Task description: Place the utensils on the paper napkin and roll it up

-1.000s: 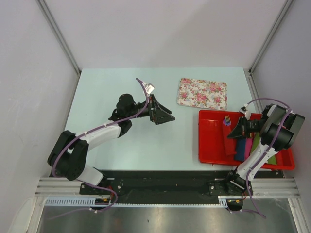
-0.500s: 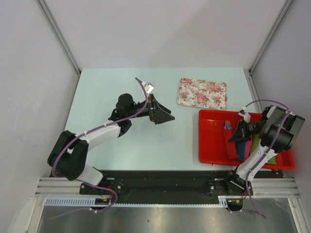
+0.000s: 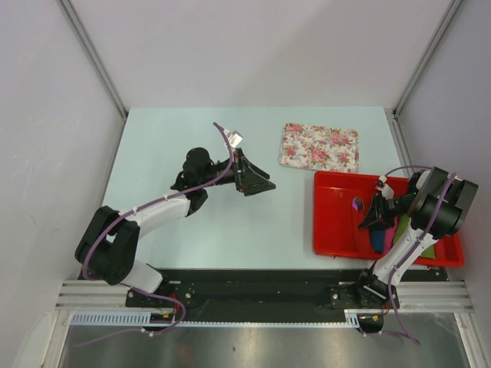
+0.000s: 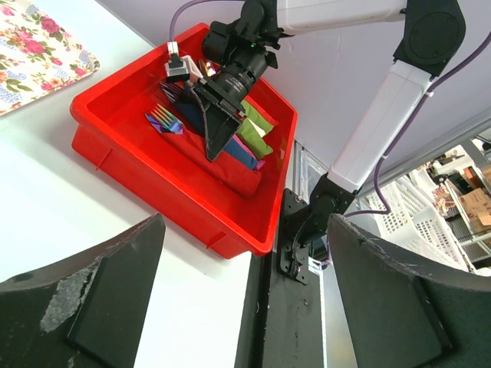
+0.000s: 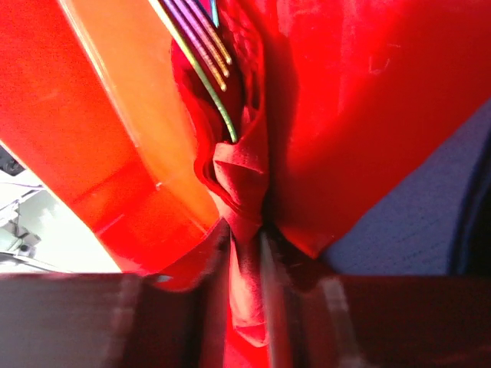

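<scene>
My right gripper (image 3: 370, 219) is low inside the red tray (image 3: 332, 230). It is shut on the middle of the red paper napkin (image 5: 242, 176), which is wrapped round the utensils. Purple-blue fork tines (image 5: 201, 44) stick out of the napkin's far end; they also show in the top view (image 3: 357, 204) and the left wrist view (image 4: 163, 117). The rest of the utensils is hidden in the napkin. My left gripper (image 3: 265, 184) is open and empty above the table's middle, its jaws (image 4: 245, 222) wide apart, far from the tray.
Blue (image 3: 381, 238), pink (image 3: 400, 228) and green (image 3: 430, 249) napkin rolls lie in the tray beside my right gripper. A floral mat (image 3: 319, 147) lies on the table behind the tray. The tray's wall (image 4: 138, 165) stands near the table's front right edge.
My right gripper has moved toward the near side of the tray, drawing the red napkin and fork tines with it. The left arm has not moved.
</scene>
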You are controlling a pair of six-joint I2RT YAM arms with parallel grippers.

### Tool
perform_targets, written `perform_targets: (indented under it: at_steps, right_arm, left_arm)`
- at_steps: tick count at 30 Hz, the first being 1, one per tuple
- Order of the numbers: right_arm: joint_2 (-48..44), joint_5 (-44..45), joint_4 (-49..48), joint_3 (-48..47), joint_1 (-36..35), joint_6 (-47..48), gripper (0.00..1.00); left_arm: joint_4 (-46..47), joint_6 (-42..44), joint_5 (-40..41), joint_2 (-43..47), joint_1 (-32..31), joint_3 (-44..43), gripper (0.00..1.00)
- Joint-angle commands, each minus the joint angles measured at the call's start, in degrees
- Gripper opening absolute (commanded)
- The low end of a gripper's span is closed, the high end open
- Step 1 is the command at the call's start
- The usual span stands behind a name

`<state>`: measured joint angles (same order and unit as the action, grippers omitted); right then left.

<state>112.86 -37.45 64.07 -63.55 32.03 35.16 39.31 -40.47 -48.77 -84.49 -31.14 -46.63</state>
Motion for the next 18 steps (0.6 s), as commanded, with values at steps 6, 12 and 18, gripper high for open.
perform_targets:
  at_steps: [6, 12, 18]
  right_arm:
    - [-5.8, 5.46, -5.1, 0.88, -0.39, -0.88, 0.4]
    - [-11.86, 6.16, -5.63, 1.14, -1.09, -1.49, 0.48]
    - [-18.02, 8.27, -7.03, 1.15, -2.59, -2.81, 0.58]
  left_arm:
    - [1.38, 0.74, -0.62, -0.77, 0.81, -2.15, 0.92]
    - [1.65, 0.48, -0.53, -1.03, 0.99, -2.15, 0.93]
    - [1.65, 0.57, -0.62, -1.12, 1.25, -2.15, 0.93]
